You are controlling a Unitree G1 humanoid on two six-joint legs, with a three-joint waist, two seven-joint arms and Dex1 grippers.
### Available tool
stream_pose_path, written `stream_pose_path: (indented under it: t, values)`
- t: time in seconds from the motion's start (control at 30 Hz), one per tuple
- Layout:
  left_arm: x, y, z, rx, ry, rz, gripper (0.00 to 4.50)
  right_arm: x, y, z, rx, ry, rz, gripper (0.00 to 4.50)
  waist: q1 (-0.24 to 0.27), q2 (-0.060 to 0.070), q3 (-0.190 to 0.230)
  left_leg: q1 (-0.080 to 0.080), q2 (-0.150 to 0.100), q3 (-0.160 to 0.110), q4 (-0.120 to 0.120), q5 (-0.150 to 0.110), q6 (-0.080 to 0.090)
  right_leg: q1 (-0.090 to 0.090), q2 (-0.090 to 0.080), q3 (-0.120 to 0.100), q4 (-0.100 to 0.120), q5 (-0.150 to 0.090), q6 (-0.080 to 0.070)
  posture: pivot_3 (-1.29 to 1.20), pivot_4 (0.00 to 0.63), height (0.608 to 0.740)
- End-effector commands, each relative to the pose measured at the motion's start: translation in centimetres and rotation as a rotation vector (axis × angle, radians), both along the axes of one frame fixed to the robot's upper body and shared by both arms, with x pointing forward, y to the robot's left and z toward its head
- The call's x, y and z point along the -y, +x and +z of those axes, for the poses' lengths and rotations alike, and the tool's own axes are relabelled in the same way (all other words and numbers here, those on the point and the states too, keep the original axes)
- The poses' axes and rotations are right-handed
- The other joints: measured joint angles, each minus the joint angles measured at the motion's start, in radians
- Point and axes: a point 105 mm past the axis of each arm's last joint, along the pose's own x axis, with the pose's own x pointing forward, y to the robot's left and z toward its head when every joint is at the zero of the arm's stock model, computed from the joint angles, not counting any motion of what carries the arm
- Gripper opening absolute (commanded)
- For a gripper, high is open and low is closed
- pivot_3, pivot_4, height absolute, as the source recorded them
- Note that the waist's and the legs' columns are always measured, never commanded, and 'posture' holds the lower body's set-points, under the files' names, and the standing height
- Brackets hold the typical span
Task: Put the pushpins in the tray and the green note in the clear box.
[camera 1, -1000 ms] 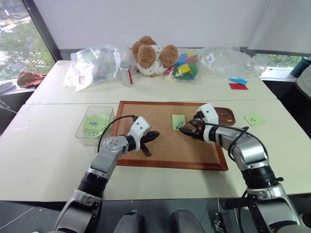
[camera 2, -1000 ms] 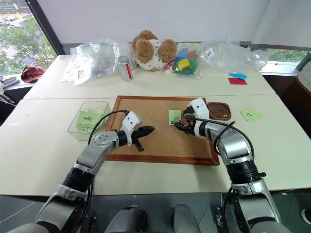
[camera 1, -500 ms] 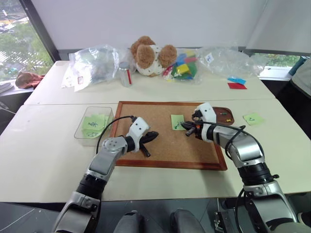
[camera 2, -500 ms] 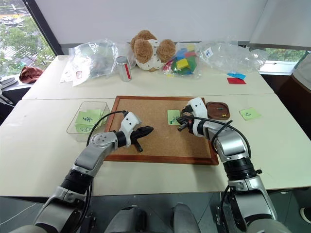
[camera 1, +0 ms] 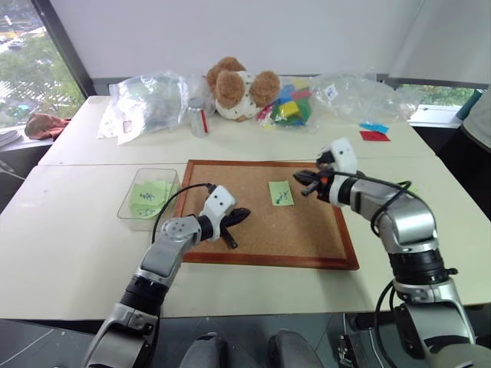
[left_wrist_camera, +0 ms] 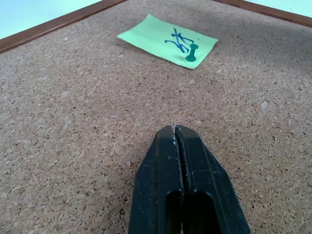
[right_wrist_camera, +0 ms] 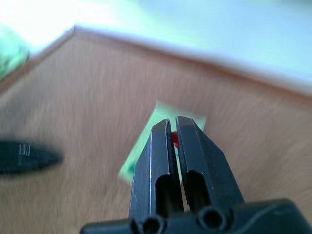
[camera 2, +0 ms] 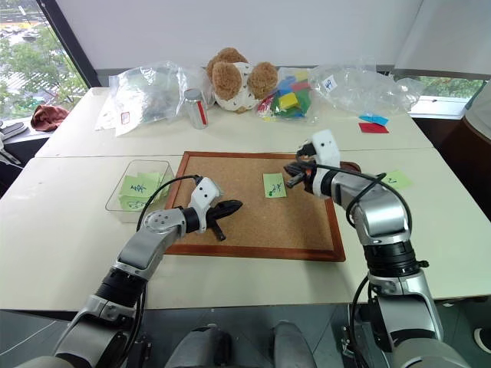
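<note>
The green note (camera 1: 281, 192) lies on the corkboard (camera 1: 307, 238), held by a green pushpin (left_wrist_camera: 191, 52) at one corner. My right gripper (camera 1: 301, 182) hangs just above the note's right edge. It is shut on a red pushpin (right_wrist_camera: 174, 140) that peeks out between its fingertips. My left gripper (camera 1: 244, 214) is shut and empty, low over the board's left part, pointing towards the note. The clear box (camera 1: 135, 215) stands left of the board with green slips inside. The tray is hidden behind my right forearm.
A second green slip (camera 2: 397, 179) lies on the table right of the board. Along the back are clear plastic bags (camera 1: 146, 100), a can (camera 1: 200, 117), a stuffed bear (camera 1: 239, 87), coloured blocks (camera 1: 290, 107) and red and blue paper pieces (camera 1: 374, 132).
My right gripper closed at the note's right edge and rose off the board with a red pushpin. The left gripper stayed still.
</note>
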Motion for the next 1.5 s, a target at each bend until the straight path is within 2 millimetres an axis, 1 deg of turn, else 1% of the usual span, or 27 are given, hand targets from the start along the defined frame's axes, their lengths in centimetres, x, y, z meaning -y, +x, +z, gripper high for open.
stream_pose_path:
  t: [0.03,0.1,0.2,0.27,0.33,0.4,0.5,0.67,0.97,1.0,1.03,1.13,1.17,1.23,1.27,1.3,1.5]
  values:
    - [-0.5,-0.7,-2.5,-0.089,0.050,0.004,0.00,1.5,0.2,2.4,0.075,0.006,-0.053,0.08,0.000,0.000,0.000,0.000,0.000,0.000,0.000,0.000,0.000,0.000,0.000,0.000,0.000,0.000,0.000,0.00,0.150,0.740]
    - [-0.4,-0.7,-2.5,-0.089,0.051,0.002,0.00,2.9,0.6,2.8,0.089,-0.003,-0.103,0.08,-0.001,0.000,0.000,0.000,0.000,0.000,0.000,0.000,0.000,0.000,0.000,0.000,0.000,0.000,0.000,0.00,0.150,0.740]
    - [-0.3,-0.7,-2.5,-0.088,0.051,-0.001,0.00,7.2,1.9,3.0,0.107,-0.043,-0.271,0.08,0.000,0.000,0.000,0.000,0.000,0.000,0.000,0.000,0.000,0.000,0.000,0.000,0.000,0.000,0.000,0.00,0.150,0.740]
    - [-0.3,-0.7,-2.5,-0.087,0.051,-0.003,0.00,9.3,2.4,2.4,0.096,-0.066,-0.346,0.08,0.001,0.000,0.000,0.000,0.000,0.000,0.000,0.000,0.000,0.000,0.000,0.000,0.000,0.000,0.000,0.00,0.150,0.740]
    - [-0.3,-0.7,-2.5,-0.087,0.049,-0.004,0.00,10.7,2.7,1.7,0.080,-0.070,-0.391,0.08,0.001,0.000,0.000,0.000,0.000,0.000,0.000,0.000,0.000,0.000,0.000,0.000,-0.001,0.000,0.000,0.00,0.150,0.740]
    - [-0.2,-0.7,-2.5,-0.087,0.049,-0.005,0.00,11.7,3.0,1.0,0.061,-0.063,-0.420,0.08,-0.001,0.000,0.000,0.000,0.000,0.000,-0.001,0.000,0.000,0.000,0.000,0.000,-0.001,0.000,0.000,0.00,0.150,0.740]
    - [-0.2,-0.7,-2.5,-0.087,0.049,-0.005,0.00,12.5,3.4,-0.1,0.031,-0.053,-0.436,0.08,-0.001,0.000,0.000,0.001,0.000,0.001,0.000,0.000,0.000,0.001,0.000,0.000,0.000,0.000,0.000,0.00,0.150,0.740]
    - [-0.3,-0.6,-2.4,-0.085,0.050,0.000,0.00,12.9,3.9,-1.7,-0.016,-0.019,-0.440,0.08,0.000,0.000,0.000,0.001,0.000,0.001,0.000,0.000,0.000,0.001,0.000,0.000,0.000,0.000,0.000,0.00,0.150,0.740]
    - [-0.4,-0.6,-2.4,-0.082,0.047,0.010,0.00,12.4,4.0,-3.9,-0.076,0.016,-0.415,0.08,-0.001,0.000,0.000,0.002,0.000,0.001,0.000,0.000,0.000,0.003,0.000,0.000,0.000,0.000,0.000,0.00,0.150,0.740]
    - [-0.4,-0.6,-2.4,-0.082,0.047,0.010,0.00,12.5,4.0,-4.0,-0.080,0.016,-0.421,0.63,-0.001,0.000,0.000,0.003,0.000,0.001,0.000,0.000,0.000,0.004,0.000,0.000,-0.001,0.000,0.000,0.00,0.150,0.740]
    - [-0.4,-0.6,-2.3,-0.081,0.047,0.011,0.00,12.6,4.1,-4.0,-0.078,0.021,-0.423,0.94,-0.001,0.000,0.000,0.004,0.000,0.001,0.000,0.000,0.000,0.005,0.000,0.000,-0.001,0.000,0.000,0.00,0.150,0.740]
    - [-0.4,-0.6,-2.3,-0.081,0.046,0.011,0.00,12.5,4.1,-3.5,-0.065,0.034,-0.412,2.38,-0.001,0.000,0.000,0.004,0.000,0.001,-0.001,0.000,0.001,0.005,0.000,0.000,-0.001,0.000,0.000,0.00,0.150,0.740]
    - [-0.4,-0.6,-2.3,-0.081,0.046,0.010,0.00,12.5,4.1,-3.4,-0.064,0.031,-0.412,2.80,-0.001,0.000,0.000,0.004,0.000,0.001,-0.001,0.000,0.001,0.005,0.000,0.000,-0.001,0.000,0.000,0.00,0.150,0.740]
    - [-0.4,-0.7,-2.3,-0.082,0.047,0.009,0.00,12.5,4.1,-3.2,-0.060,0.027,-0.414,3.90,-0.001,0.000,0.000,0.004,0.000,0.001,-0.001,0.000,0.001,0.005,0.000,0.000,-0.001,0.000,0.000,0.00,0.150,0.740]
    - [-0.4,-0.7,-2.3,-0.082,0.048,0.009,0.00,12.5,4.1,-3.1,-0.058,0.026,-0.413,4.36,-0.001,0.000,0.000,0.004,0.000,0.001,-0.001,0.000,0.001,0.005,0.000,0.000,-0.001,0.000,0.000,0.00,0.150,0.740]
    - [-0.4,-0.7,-2.4,-0.082,0.048,0.008,0.00,12.5,4.1,-3.0,-0.054,0.026,-0.412,4.44,-0.001,0.000,0.000,0.004,0.000,0.001,-0.001,0.000,0.000,0.005,0.000,0.000,-0.001,0.000,0.000,0.00,0.150,0.740]
    - [-0.4,-0.7,-2.4,-0.082,0.050,0.005,0.00,12.1,4.0,-1.8,-0.029,0.044,-0.395,4.44,-0.001,0.000,0.000,0.004,0.000,0.001,-0.001,0.000,0.000,0.005,0.000,0.000,-0.001,0.000,0.000,0.00,0.150,0.740]
